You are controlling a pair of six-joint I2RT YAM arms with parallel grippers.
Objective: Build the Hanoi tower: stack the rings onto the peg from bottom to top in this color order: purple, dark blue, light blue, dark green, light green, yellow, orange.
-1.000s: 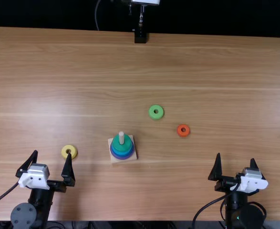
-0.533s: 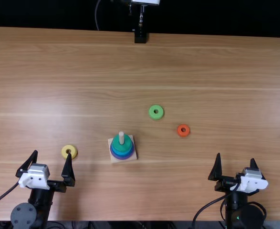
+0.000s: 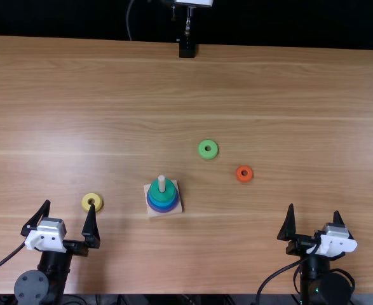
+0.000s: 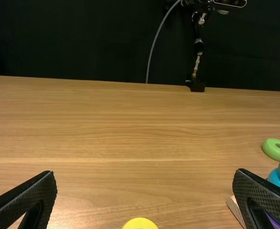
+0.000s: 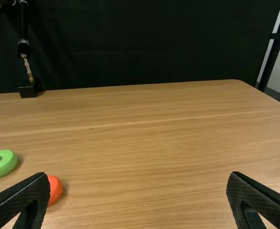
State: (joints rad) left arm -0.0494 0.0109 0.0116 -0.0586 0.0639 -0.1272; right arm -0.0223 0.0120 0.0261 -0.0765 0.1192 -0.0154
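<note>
My left gripper [image 3: 70,213] stands open near the table's front left, with the yellow ring [image 3: 92,202] just beyond its right finger. My right gripper [image 3: 314,216] is open at the front right, holding nothing. The peg [image 3: 162,183] rises from a square wooden base [image 3: 155,213], and around it are a green ring on top, then blue rings, with purple lowest. The light green ring [image 3: 208,149] and the orange ring [image 3: 244,173] lie flat beyond and to the right of it. Both wrist views show spread fingers: left gripper [image 4: 147,195], right gripper [image 5: 135,198].
The wooden table [image 3: 110,95] reaches back to a dark curtain. A black stand [image 3: 187,48] is fixed at its far edge, with a cable hanging beside it. Cables run alongside both arms at the near edge.
</note>
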